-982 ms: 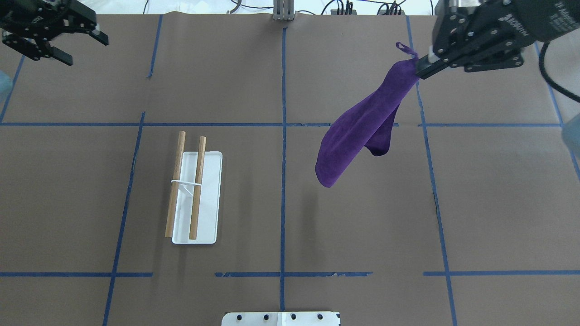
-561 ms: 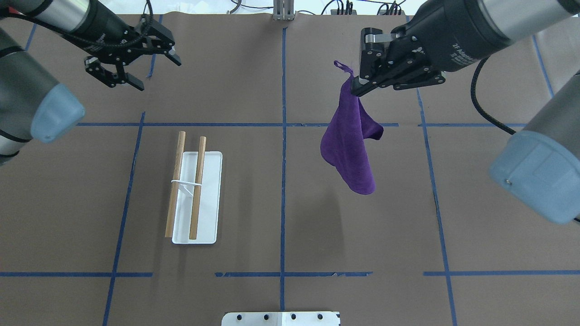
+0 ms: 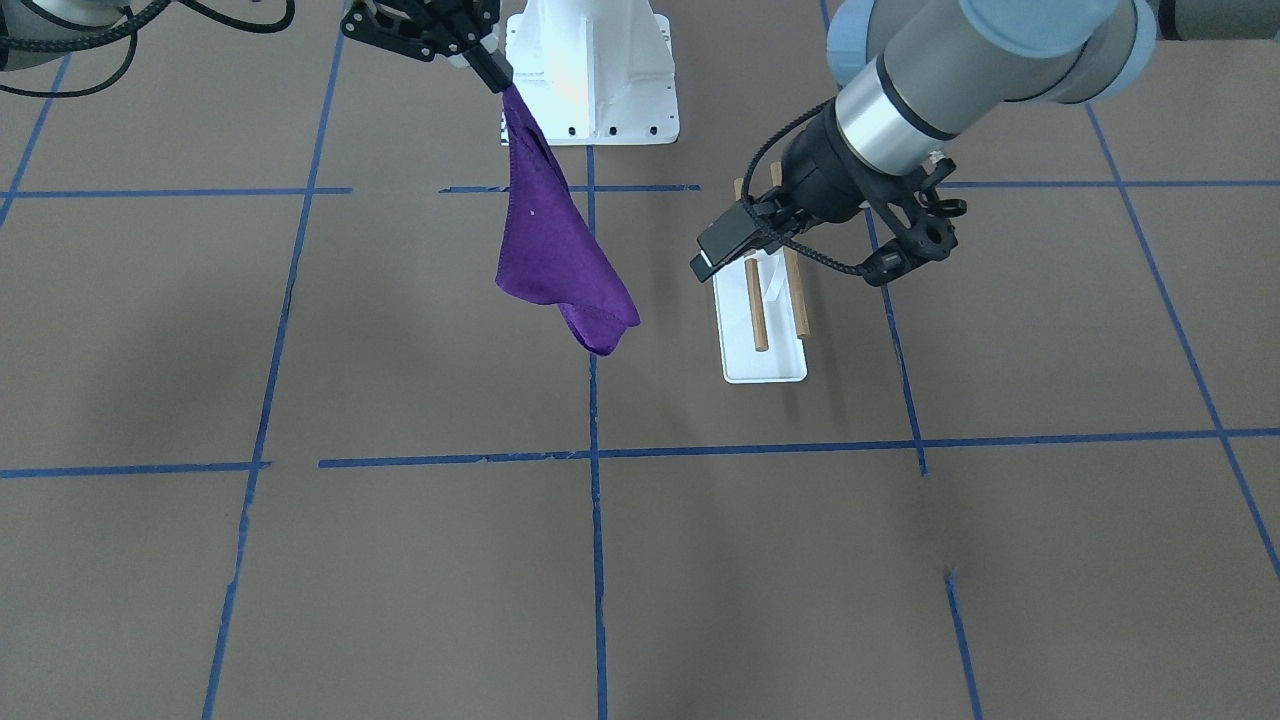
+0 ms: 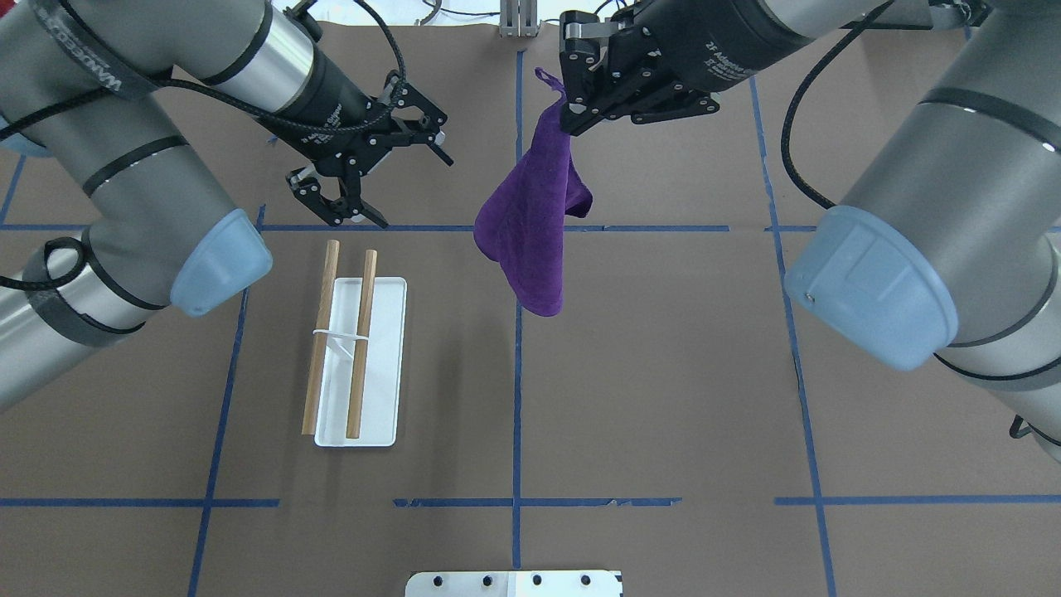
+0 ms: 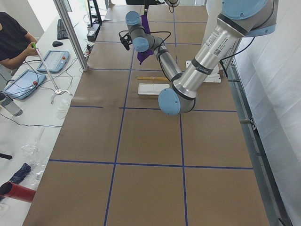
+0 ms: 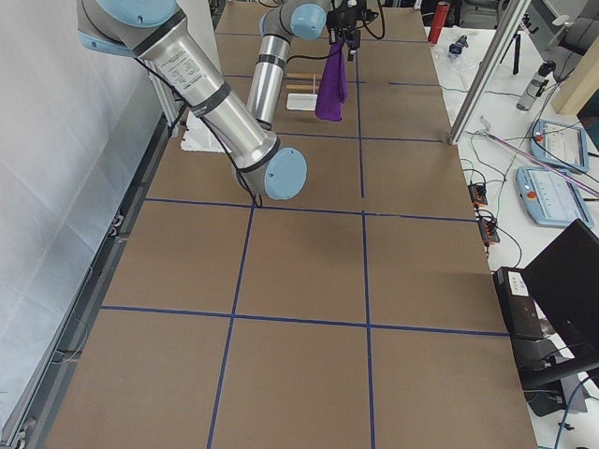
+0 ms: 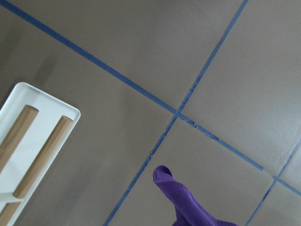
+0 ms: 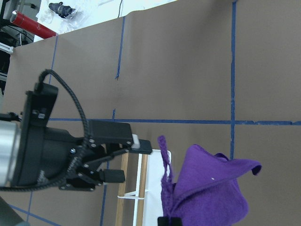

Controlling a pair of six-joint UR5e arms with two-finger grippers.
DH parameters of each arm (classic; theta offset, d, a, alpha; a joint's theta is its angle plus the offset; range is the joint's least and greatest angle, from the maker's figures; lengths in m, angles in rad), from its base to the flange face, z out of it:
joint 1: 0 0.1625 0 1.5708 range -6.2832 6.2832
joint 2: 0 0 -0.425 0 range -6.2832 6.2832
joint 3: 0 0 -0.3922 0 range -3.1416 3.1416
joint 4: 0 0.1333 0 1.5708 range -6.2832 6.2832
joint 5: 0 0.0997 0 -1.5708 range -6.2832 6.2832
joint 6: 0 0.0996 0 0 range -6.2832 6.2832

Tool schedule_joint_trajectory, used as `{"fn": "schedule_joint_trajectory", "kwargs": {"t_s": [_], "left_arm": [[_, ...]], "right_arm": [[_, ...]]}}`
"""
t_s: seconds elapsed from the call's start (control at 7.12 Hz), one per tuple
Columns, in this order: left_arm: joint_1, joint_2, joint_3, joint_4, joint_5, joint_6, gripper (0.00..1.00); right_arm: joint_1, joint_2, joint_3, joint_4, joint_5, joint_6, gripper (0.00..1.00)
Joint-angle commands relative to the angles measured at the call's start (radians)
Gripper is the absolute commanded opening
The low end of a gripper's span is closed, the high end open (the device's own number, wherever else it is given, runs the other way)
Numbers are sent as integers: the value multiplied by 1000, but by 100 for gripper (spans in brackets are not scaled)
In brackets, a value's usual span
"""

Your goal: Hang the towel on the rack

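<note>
The purple towel [image 4: 535, 224] hangs by one corner from my right gripper [image 4: 570, 124], which is shut on it high over the table's middle far side. The towel hangs clear of the table in the front view [image 3: 545, 240]. The rack [image 4: 385, 365] stands left of centre, with a white base and two brown dowels [image 4: 362, 332]. It is bare. My left gripper [image 4: 414, 192] is open and empty, in the air just beyond the rack's far end and left of the towel. The right wrist view shows its spread fingers [image 8: 135, 140] beside the towel [image 8: 211, 188].
The table is brown paper with blue tape lines. The white robot pedestal [image 4: 514, 583] sits at the near edge. An operator [image 5: 11, 37] and tablets are off the table's far side. My two arms span the far half of the table.
My right gripper has carried the towel left, toward the centre line. My left gripper has moved right and nearer, to just beyond the rack. It is still open.
</note>
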Motion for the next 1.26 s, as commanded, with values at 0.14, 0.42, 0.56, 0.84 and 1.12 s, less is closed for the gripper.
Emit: {"fn": "schedule_joint_trajectory", "kwargs": {"t_s": [0.14, 0.42, 0.56, 0.84, 1.12], "left_arm": [[54, -59, 35, -13, 43, -77, 96], [53, -67, 52, -28, 43, -89, 93], [56, -70, 70, -31, 43, -91, 91], [65, -64, 74, -52, 43, -91, 89], [65, -69, 112, -104, 44, -96, 89]], "right_arm": [[-32, 30, -14, 51, -23, 35, 0], [-34, 35, 6, 51, -22, 36, 0], [-34, 51, 11, 51, -22, 36, 0], [-32, 64, 24, 51, -23, 36, 0], [-32, 68, 43, 53, -20, 35, 0]]}}
